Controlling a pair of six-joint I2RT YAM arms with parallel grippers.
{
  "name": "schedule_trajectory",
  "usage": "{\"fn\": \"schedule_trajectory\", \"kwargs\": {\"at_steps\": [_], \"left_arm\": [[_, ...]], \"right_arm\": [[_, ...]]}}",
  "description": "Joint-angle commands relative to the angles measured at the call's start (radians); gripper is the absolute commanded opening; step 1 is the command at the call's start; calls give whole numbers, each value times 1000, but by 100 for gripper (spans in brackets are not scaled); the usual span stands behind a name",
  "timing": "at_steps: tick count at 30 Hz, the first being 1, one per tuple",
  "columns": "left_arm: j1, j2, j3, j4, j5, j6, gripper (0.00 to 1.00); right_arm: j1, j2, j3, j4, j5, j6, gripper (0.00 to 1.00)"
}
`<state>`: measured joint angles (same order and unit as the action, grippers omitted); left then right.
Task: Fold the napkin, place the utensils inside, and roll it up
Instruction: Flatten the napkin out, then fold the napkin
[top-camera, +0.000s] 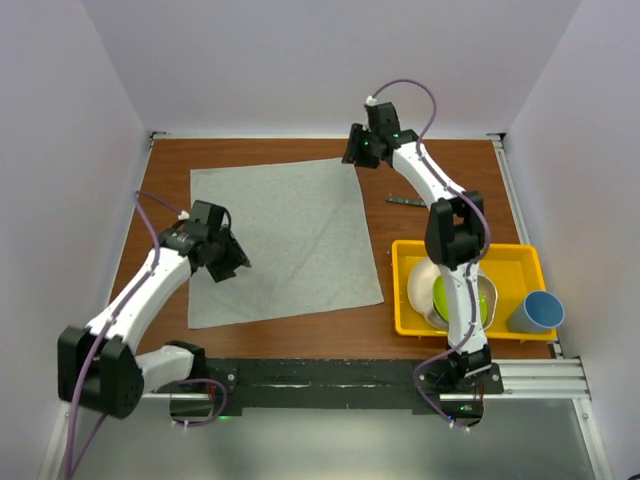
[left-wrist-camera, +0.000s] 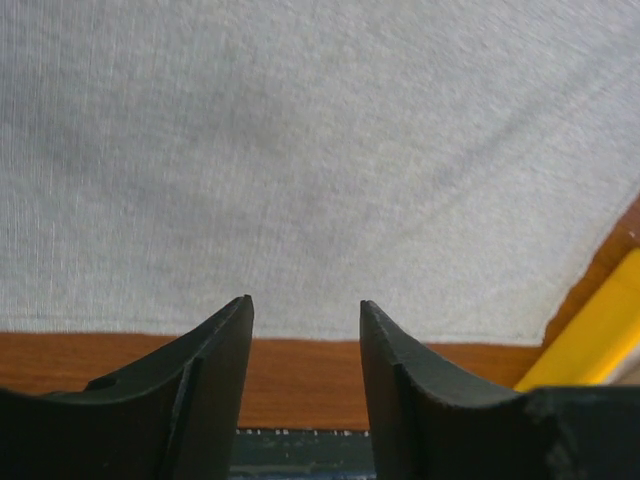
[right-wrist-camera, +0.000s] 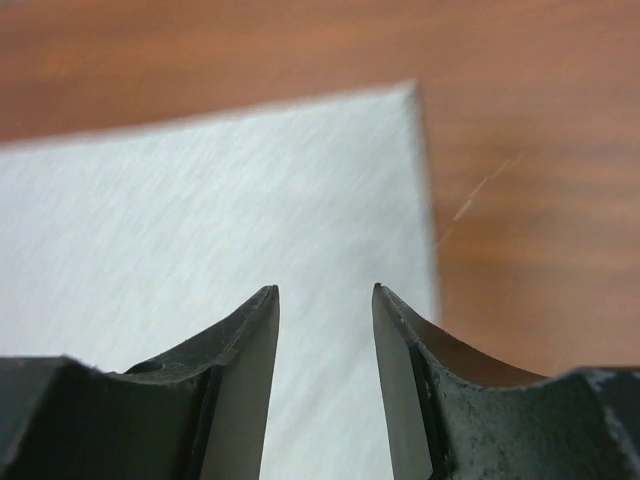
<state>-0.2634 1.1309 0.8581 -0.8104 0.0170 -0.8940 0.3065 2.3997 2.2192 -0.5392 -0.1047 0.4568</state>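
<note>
The light grey napkin (top-camera: 285, 240) lies flat and unfolded on the wooden table. It fills the left wrist view (left-wrist-camera: 320, 150) and shows in the right wrist view (right-wrist-camera: 200, 200). My left gripper (top-camera: 234, 264) is open and empty, low over the napkin's left edge near its front corner (left-wrist-camera: 305, 305). My right gripper (top-camera: 352, 155) is open and empty, just above the napkin's far right corner (right-wrist-camera: 325, 290). The spoon (top-camera: 407, 202) lies on bare wood to the right of the napkin, apart from both grippers.
A yellow tray (top-camera: 403, 300) at the front right holds a white bowl (top-camera: 422, 283) and a green bowl (top-camera: 445, 296). The tray's edge also shows in the left wrist view (left-wrist-camera: 590, 340). A blue cup (top-camera: 537, 312) stands in the tray. White walls enclose the table.
</note>
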Motion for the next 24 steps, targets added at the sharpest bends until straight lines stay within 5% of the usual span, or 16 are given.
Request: {"fn": "schedule_trajectory", "kwargs": {"at_steps": [1,5,9,12,17,24], "left_arm": [[44,160,61,178,-65,40,47],[70,205,119,110,-146,-11,49],[96,83,75,-109,-261,-155,66],[125,15,20,-311,-296,-267,62],[200,-138,-65,-410,-330,-309,61],[251,-223,301,-506,-526,-159,60]], "right_arm": [[135,-258,-235,-151,-32,-41,47],[259,-451,-426,-202,-33,-145,50],[402,-502,-536,-206,2,-156,56],[444,-539,-593,-160,-30,-110,56],[543,-530,-616,-36,-113,-119,56],[752,-358,-454,59,-90,-110,63]]}}
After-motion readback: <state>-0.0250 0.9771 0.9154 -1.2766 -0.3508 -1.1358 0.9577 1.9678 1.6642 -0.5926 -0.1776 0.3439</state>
